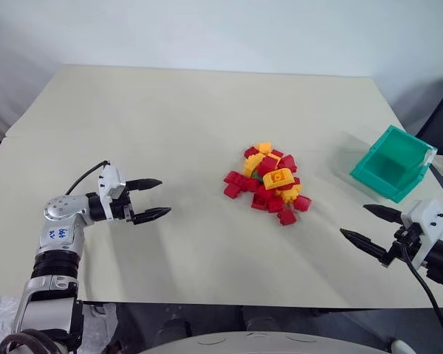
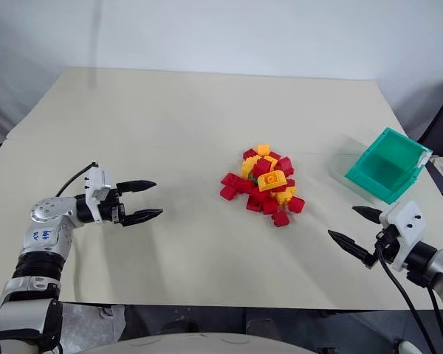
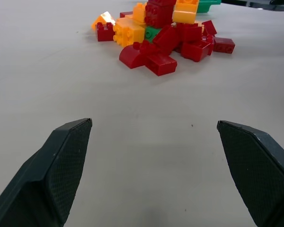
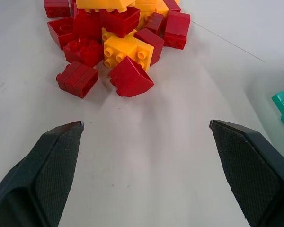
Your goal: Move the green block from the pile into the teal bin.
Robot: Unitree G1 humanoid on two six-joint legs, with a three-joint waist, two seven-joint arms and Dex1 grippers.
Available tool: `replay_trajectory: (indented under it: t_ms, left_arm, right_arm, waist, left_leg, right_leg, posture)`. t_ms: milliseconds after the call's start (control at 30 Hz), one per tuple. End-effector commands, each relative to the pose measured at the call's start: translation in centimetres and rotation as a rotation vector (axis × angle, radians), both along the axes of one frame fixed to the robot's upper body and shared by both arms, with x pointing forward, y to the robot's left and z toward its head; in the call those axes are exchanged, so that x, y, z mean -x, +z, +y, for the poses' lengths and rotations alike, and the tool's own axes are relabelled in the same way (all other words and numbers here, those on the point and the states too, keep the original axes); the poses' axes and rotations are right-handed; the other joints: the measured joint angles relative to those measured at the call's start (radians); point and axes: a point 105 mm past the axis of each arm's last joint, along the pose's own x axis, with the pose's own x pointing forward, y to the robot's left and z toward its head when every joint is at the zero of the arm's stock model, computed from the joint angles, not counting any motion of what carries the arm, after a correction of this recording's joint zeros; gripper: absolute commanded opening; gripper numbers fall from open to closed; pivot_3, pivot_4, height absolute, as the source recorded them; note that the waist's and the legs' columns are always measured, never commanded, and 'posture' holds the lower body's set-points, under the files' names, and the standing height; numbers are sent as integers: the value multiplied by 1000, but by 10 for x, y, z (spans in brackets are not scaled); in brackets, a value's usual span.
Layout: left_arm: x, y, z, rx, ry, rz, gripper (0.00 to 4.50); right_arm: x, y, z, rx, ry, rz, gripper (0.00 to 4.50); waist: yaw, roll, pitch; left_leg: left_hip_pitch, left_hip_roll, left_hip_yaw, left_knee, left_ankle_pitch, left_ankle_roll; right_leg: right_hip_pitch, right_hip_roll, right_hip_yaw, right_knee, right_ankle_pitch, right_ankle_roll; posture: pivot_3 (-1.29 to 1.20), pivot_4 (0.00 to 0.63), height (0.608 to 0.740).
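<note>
Green block (image 3: 152, 33) sits buried on the pile's (image 1: 268, 182) near-left flank, wedged between a yellow-orange brick (image 3: 128, 32) and red bricks (image 3: 154, 56); only a sliver shows in the left wrist view. Teal bin (image 1: 393, 162) stands well apart, at 3 o'clock of the pile. Left gripper (image 1: 152, 199) spread wide and empty, at 9 o'clock of the pile. Right gripper (image 1: 369, 226) also spread, empty, at 4 o'clock. Judgement: approach from the left, low and level, and nudge the red bricks aside before pinching; avoid scattering the heap.
</note>
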Motion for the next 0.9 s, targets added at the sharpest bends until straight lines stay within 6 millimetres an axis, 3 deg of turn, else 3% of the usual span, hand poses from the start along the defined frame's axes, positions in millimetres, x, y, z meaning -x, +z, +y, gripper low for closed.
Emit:
replay_trajectory:
  t_ms: [33,100,467,533,600,733,900]
  left_arm:
    - [0,9,0,10,-28,-15,4500]
    - [-9,10,2,23,44,9,4500]
    - [-10,19,-5,16,9,-29,4500]
    - [-10,21,-8,32,-22,-22,4500]
    - [-14,22,-14,23,-42,-31,4500]
    - [-17,24,-29,25,-106,-67,4500]
    - [-13,30,-42,79,-225,-68,4500]
  right_arm:
    - [-1,17,2,6,7,-70,4463]
    - [-3,20,7,1,13,-77,4463]
    - [-3,33,34,1,36,-101,4463]
    - [-2,38,54,-96,81,-45,4463]
    - [-3,37,78,-197,95,70,4082]
    - [-6,52,134,-243,205,28,2814]
    - [-21,49,178,-285,219,49,1108]
  waist:
    - [-1,0,0]
    - [-2,0,0]
    - [2,0,0]
    - [0,0,0]
    - [-3,0,0]
    - [-1,0,0]
    - [-2,0,0]
  left_leg:
    - [0,0,0,0,0,0]
    - [0,0,0,0,0,0]
    - [0,0,0,1,0,0]
    - [0,0,0,1,0,0]
    - [0,0,0,1,0,0]
    - [0,0,0,3,0,0]
    - [-3,0,0,2,0,0]
  right_leg:
    - [0,0,0,0,0,0]
    - [0,0,0,0,0,0]
    - [0,0,0,1,0,0]
    - [0,0,0,1,0,0]
    - [-1,0,1,2,0,0]
    - [-2,0,1,6,0,-1]
    - [-6,1,1,8,-1,-2]
  posture:
    - [0,150,740]
    - [0,150,740]
    - [0,150,740]
    - [0,150,740]
    - [0,150,740]
    - [0,150,740]
    - [0,150,740]
